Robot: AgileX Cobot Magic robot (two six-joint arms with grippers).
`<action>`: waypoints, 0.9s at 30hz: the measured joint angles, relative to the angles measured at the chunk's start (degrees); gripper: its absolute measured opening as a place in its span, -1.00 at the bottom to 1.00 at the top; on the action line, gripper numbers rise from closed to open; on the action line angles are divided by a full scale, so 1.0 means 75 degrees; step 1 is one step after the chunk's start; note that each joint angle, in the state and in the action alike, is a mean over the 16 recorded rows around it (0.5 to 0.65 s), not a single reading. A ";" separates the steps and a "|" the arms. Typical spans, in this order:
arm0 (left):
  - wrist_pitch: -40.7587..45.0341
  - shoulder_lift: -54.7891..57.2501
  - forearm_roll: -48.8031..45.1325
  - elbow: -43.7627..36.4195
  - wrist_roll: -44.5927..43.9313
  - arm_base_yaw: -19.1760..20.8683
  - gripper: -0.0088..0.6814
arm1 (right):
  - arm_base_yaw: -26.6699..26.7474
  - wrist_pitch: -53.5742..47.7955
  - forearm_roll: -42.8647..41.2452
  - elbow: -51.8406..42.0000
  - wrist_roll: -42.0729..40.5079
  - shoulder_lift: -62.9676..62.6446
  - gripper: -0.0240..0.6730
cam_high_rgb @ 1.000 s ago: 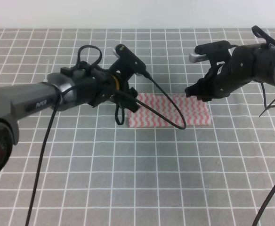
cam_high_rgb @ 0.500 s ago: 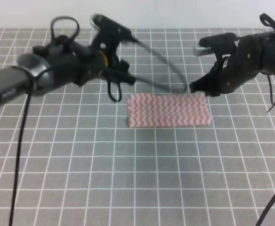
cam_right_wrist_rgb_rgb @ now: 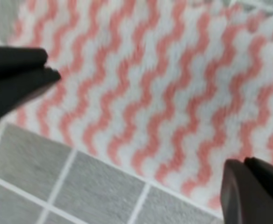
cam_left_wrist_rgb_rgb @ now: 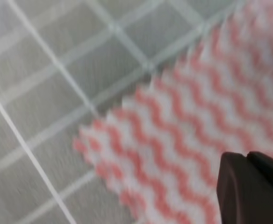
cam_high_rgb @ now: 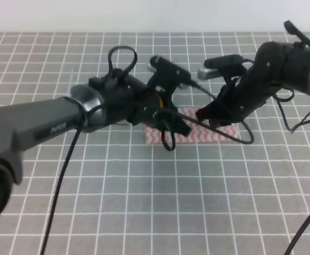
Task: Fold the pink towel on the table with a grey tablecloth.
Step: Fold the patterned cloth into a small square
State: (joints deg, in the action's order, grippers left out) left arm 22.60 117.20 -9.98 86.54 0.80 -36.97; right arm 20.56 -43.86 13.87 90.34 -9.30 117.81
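Two grippers hang low over one towel: the right gripper has its jaws spread wide above the striped cloth, while the left gripper shows only one dark finger, so I cannot tell its jaws' state. The pink towel lies flat on the counter (grey, white-gridded), beneath both. White lettering on the left arm is too blurred to read.

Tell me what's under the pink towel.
The towel lies flat on the grey gridded tablecloth. Nothing else shows at its edges; what lies beneath its middle is covered.
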 joint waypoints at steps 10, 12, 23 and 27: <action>0.0270 0.0472 -0.0117 -0.0019 -0.0023 -0.0071 -0.97 | 0.0070 -0.0155 -0.0241 -0.0002 -0.0009 0.0207 -0.98; 0.0313 0.0438 -0.0235 -0.0018 -0.0021 -0.0069 -0.97 | 0.0070 -0.0126 -0.0294 -0.0002 -0.0003 0.0146 -0.98; 0.0630 -0.1188 -0.0843 -0.0040 0.0091 0.0015 -0.97 | 0.0071 0.0477 -0.0476 -0.0058 0.0126 -0.1342 -0.98; 0.0727 -0.2235 -0.0818 -0.0279 0.0141 0.0047 -0.97 | 0.0072 0.0918 -0.0425 -0.0333 0.0188 -0.2247 -0.98</action>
State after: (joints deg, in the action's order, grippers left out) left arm 28.04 100.44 -16.12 84.45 1.86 -36.61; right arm 21.10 -36.98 10.68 87.84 -7.89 100.95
